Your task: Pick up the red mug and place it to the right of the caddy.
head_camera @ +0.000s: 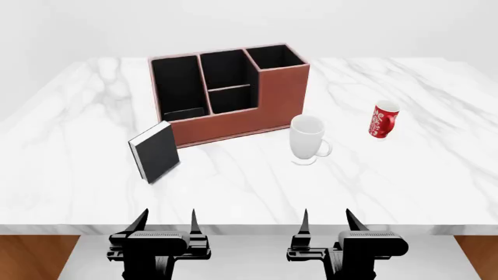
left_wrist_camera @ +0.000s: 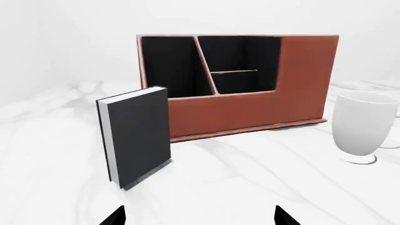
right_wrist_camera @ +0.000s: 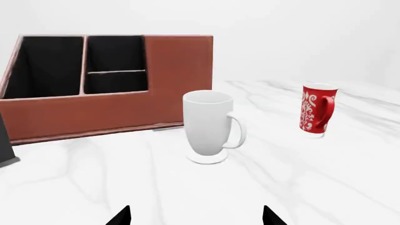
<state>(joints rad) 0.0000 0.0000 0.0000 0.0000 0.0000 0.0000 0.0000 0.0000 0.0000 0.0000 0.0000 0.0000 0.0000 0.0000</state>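
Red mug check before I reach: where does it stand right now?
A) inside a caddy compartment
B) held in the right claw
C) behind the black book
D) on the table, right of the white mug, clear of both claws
D: the red mug stands upright on the marble table, right of the white mug, with the right claw open and back at the near edge.

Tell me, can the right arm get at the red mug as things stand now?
Probably yes. The right gripper waits open at the table's near edge, and the red mug stands alone farther back to its right. The white mug sits left of that path, apart from it.
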